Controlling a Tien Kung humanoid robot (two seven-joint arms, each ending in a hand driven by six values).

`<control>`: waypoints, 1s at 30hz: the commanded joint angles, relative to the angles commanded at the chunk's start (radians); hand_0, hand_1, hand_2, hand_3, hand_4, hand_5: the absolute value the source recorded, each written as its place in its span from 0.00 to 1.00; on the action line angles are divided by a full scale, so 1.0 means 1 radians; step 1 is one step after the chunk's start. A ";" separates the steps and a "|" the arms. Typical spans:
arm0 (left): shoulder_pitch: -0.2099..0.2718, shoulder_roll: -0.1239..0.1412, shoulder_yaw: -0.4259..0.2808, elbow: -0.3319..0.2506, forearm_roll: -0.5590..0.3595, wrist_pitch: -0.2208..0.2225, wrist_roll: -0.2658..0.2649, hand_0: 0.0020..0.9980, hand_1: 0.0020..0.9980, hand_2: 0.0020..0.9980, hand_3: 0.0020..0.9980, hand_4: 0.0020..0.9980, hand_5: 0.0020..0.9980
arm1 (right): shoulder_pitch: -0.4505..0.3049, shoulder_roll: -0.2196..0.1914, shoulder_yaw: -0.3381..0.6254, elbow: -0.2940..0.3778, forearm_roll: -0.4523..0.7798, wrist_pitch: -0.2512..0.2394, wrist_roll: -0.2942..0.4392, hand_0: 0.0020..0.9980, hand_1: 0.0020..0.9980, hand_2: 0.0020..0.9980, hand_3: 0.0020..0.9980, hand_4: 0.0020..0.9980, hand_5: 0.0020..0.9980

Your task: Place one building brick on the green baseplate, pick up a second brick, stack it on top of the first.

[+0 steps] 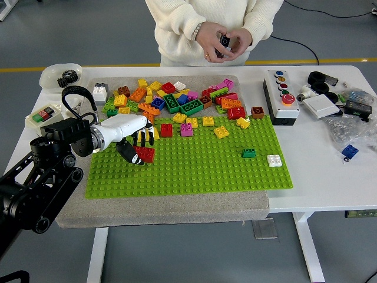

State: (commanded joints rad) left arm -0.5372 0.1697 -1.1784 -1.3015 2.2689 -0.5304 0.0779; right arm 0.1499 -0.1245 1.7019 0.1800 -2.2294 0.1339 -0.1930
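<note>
A large green baseplate (194, 162) lies on a grey mat. My left hand (136, 144), white with dark fingers, hovers over the plate's left part with its fingers curled on a red brick (145, 154). Many loose bricks (171, 101) in several colours are heaped along the plate's far edge. A small green brick (248, 153) and a white brick (274, 160) sit alone on the plate's right side. My right arm does not show.
A person in a white sweater stands at the far side, both hands (222, 41) holding a small dark object. A button box (281, 95) stands right of the plate, clutter (347, 112) further right, and a white bowl (59, 75) at the far left.
</note>
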 joint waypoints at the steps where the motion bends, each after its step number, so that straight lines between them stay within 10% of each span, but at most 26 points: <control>1: 0.002 -0.001 0.001 -0.004 0.000 0.000 0.008 0.51 0.38 0.41 0.49 0.94 0.00 | 0.000 0.000 0.000 0.000 0.000 0.000 0.000 0.75 0.66 0.73 0.62 0.84 0.31; 30: 0.032 -0.026 0.047 -0.063 -0.038 0.049 0.125 0.51 0.39 0.41 0.49 0.95 0.00 | 0.002 -0.004 0.002 0.000 -0.004 0.000 0.000 0.75 0.66 0.73 0.62 0.84 0.31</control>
State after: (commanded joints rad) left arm -0.5051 0.1437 -1.1310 -1.3645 2.2312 -0.4810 0.2031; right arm 0.1521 -0.1286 1.7036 0.1800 -2.2329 0.1344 -0.1934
